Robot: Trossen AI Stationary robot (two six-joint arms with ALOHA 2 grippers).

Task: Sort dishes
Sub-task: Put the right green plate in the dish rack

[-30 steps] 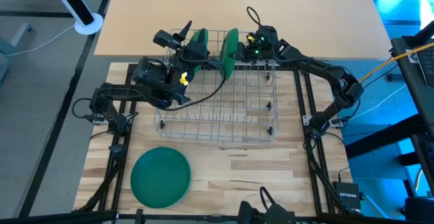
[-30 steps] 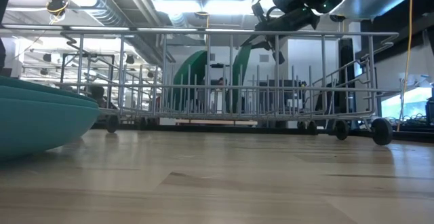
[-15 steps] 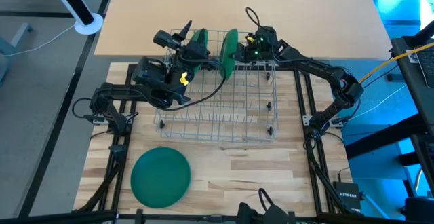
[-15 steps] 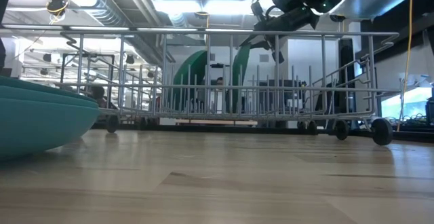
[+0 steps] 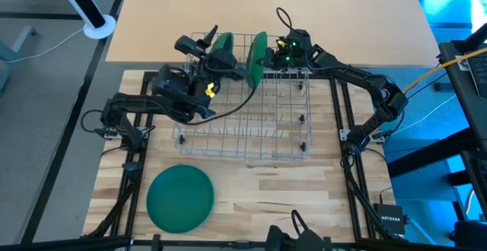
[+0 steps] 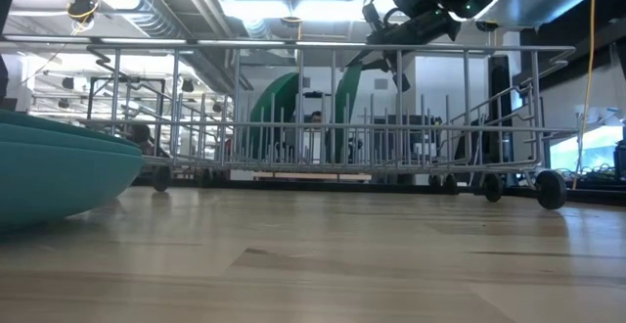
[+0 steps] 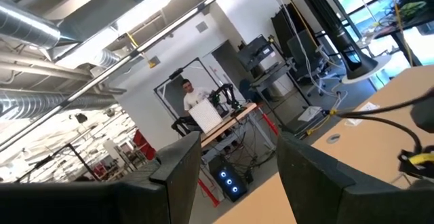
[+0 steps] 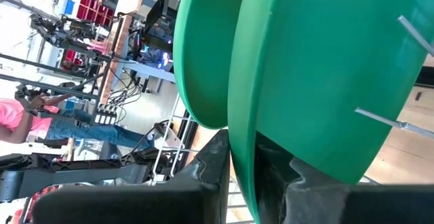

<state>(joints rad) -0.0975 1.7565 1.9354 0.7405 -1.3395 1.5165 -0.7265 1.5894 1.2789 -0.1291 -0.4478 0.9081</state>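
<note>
Progress status: partially complete, judged from the current layout.

1. Unsorted stock. A stack of teal plates [image 5: 179,198] lies flat on the bench [image 5: 259,194] at about 7 o'clock from the wire rack [image 5: 243,106], only a narrow gap from it. The low view shows more than one rim in this stack; the exact count cannot be told. These plates remain to be racked.

2. Left claw [image 5: 204,44]. It sits at about 11 o'clock of the rack, above the far rim and just beside the first racked plate [image 5: 224,47]. Its fingers [image 7: 180,166] stand wide apart, and the left wrist view shows only the room between them. It holds nothing. This plate stands upright on edge in the far row and counts as placed.

3. Second racked plate [image 5: 256,53]. It stands upright at about 12 o'clock of the rack, parallel to the first and near it, tilted slightly.

4. Right claw [image 5: 275,52]. It is nearly closed on the rim of the second plate; the right wrist view shows the green edge [image 8: 241,142] pinched between its fingers. Placement of this plate is therefore not yet finished: release is outstanding.

5. Remaining work, as estimated: release the second plate, then transfer each plate of the bench stack into the free slots nearer the front of the rack.
</note>
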